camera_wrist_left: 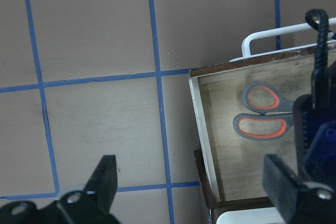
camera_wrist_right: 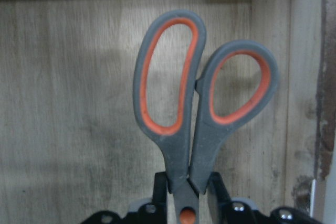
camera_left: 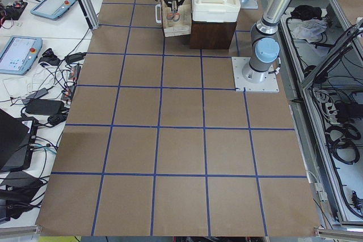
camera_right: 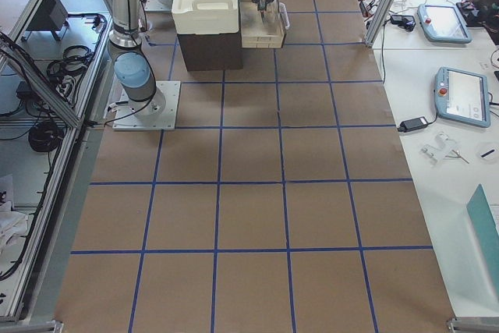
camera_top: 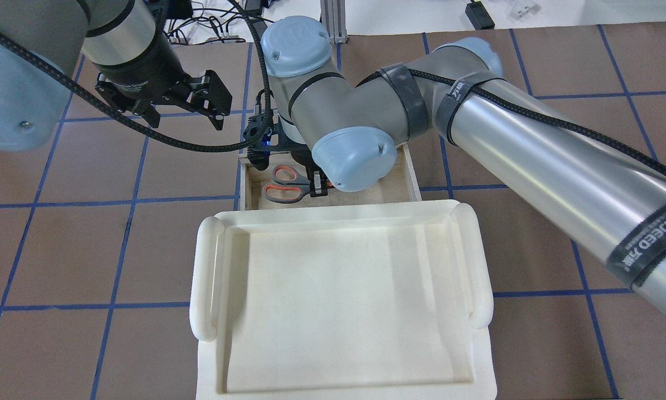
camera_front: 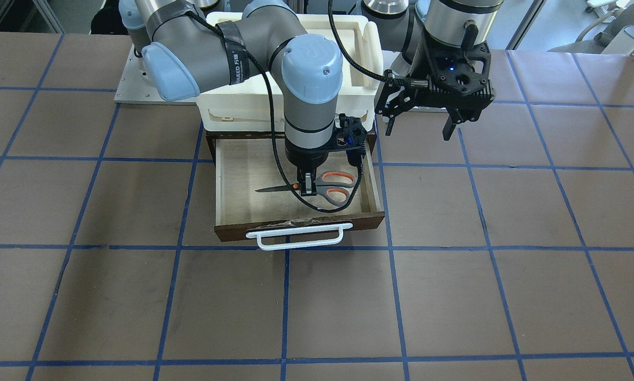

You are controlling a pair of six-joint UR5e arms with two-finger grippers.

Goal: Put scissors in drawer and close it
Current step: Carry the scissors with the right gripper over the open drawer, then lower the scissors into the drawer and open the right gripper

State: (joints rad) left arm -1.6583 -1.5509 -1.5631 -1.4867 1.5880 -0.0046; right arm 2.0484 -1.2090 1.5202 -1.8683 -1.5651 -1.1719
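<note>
Holding the small grey-handled, orange-lined scissors [camera_front: 339,179] inside the open shallow wooden drawer [camera_front: 238,177].
We see our right pincer [camera_front: 308,186] clenched at their pivot; our left pincer [camera_front: 420,127] hangs released over the bench [camera_front: 507,211].

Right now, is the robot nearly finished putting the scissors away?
Done: the scissors are down inside the open drawer. In hand: the right gripper has its jaws shut on them. To do: let go, lift out, and push the drawer shut. The left gripper hovers open beside it.

Scissors [camera_top: 305,191] blades out of sight (overhead view) beneath the right arm [camera_top: 360,111].
</note>
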